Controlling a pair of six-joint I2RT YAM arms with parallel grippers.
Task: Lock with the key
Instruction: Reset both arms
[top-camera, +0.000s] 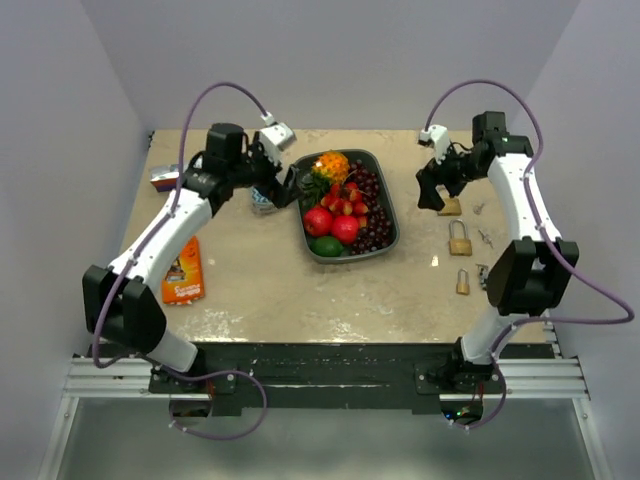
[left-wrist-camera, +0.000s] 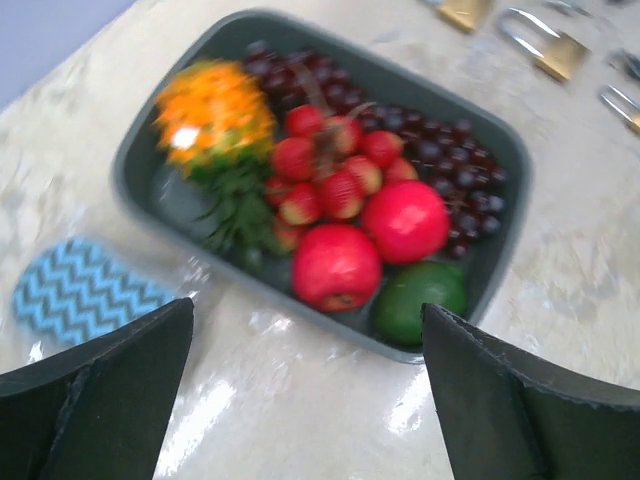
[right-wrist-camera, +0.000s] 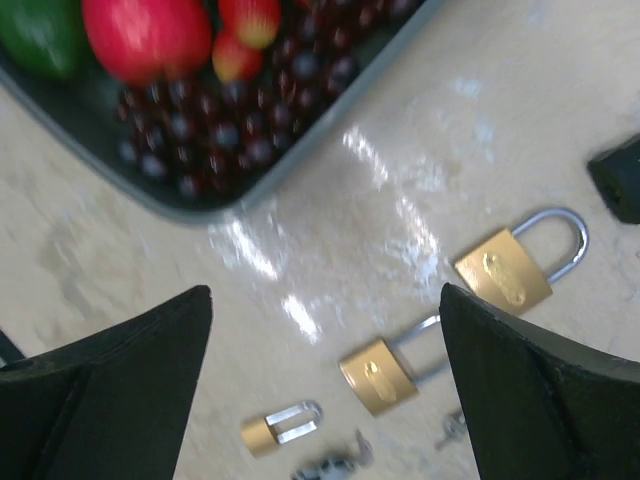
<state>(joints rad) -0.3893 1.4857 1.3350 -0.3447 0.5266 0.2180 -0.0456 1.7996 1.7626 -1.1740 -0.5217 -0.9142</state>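
A: How far along did you get with the locking?

B: You couldn't settle that from this moment. Three brass padlocks lay on the table (top-camera: 250, 270) to the right of the tray: the big padlock (right-wrist-camera: 504, 270), the middle padlock (right-wrist-camera: 378, 375) and the small padlock (right-wrist-camera: 263, 433). Keys (top-camera: 483, 238) lay loose just beside them, too small to read clearly. No key sat in any lock that you could make out, and neither arm held one. Whether the shackles were snapped home was too blurred to tell, so the scene fitted locks waiting to be turned as well as locks already done with the keys pulled out.

A: And your grippers?

B: Your right gripper (right-wrist-camera: 320, 390) hung above the padlocks, fingers spread wide and holding nothing. Your left gripper (left-wrist-camera: 305, 390) hovered near the tray's left side, also spread and holding nothing.

A: What was in the containers?

B: One only, the grey tray (top-camera: 388, 205). Going down in size: red apples (left-wrist-camera: 370, 245), an avocado (left-wrist-camera: 420, 300), an orange spiky fruit (left-wrist-camera: 213, 110), strawberries (left-wrist-camera: 330, 170), then dark grapes (left-wrist-camera: 450, 160).
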